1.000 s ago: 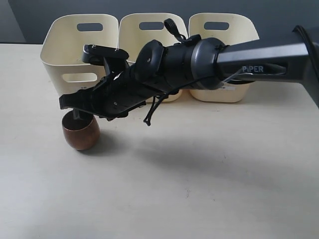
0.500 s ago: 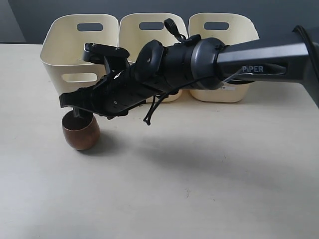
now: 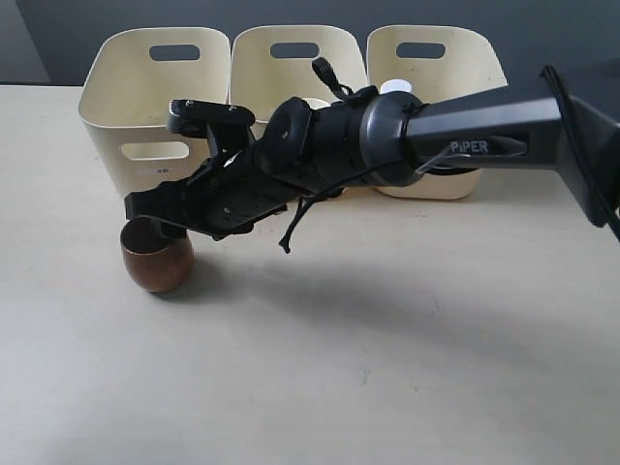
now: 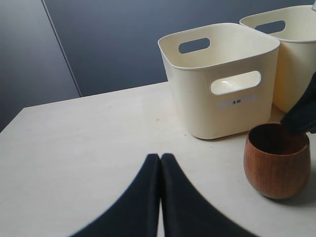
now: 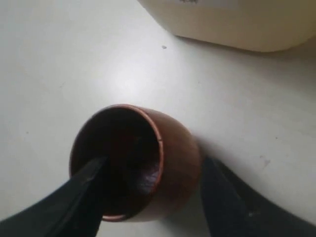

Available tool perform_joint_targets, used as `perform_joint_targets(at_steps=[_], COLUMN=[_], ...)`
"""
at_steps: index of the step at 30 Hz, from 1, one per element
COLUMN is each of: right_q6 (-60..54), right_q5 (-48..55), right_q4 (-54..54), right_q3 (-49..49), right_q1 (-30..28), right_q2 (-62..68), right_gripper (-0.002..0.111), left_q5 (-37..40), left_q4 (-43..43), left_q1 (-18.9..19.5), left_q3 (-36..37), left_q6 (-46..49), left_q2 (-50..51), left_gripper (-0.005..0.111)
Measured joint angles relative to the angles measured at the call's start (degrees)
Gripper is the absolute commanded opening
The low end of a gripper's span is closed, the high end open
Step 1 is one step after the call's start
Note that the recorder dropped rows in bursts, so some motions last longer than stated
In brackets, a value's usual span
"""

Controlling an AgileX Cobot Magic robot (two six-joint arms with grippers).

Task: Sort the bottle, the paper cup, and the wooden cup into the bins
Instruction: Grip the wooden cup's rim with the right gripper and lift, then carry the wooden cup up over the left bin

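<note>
Wooden cup (image 3: 157, 263) stands upright on the table (image 3: 387, 339), just in front of the leftmost bin (image 3: 126, 116). The right claw (image 5: 150, 165), jaws wide, straddles it from above, one finger inside the mouth and one outside the wall. The left claw (image 4: 160, 165), jaws together, lies farther from that bin.

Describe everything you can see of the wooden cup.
The wooden cup is rounded, egg-shaped, reddish-brown with visible grain, a thin rim and a dark hollow inside. It stands upright on the pale table, in front of the leftmost bin, apart from it. The right tool hangs over it with open jaws, one finger at the mouth, the other beside the outer wall.
</note>
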Motion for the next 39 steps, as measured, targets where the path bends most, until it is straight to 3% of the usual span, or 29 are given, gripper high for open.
perform_joint_targets(at_steps=[16, 19, 26, 39], right_q6=[1.08, 1.08, 1.08, 1.08], right_q5=[0.12, 0.12, 1.06, 4.03], right_q4=[0.86, 0.86, 0.99, 1.02], right_q3=[0.10, 0.10, -0.31, -2.58], right_q1=[0.00, 0.00, 0.00, 0.11], right_q2=[2.36, 2.45, 2.45, 2.67], right_gripper=[0.054, 0.045, -0.001, -0.001], left_q5=[0.00, 0.00, 0.00, 0.00], left_q4=[0.00, 0.00, 0.00, 0.00], left_q1=[0.00, 0.00, 0.00, 0.00], left_q3=[0.00, 0.00, 0.00, 0.00], left_q6=[0.00, 0.00, 0.00, 0.00], left_q2=[0.00, 0.00, 0.00, 0.00], left_gripper=[0.000, 0.000, 0.000, 0.000])
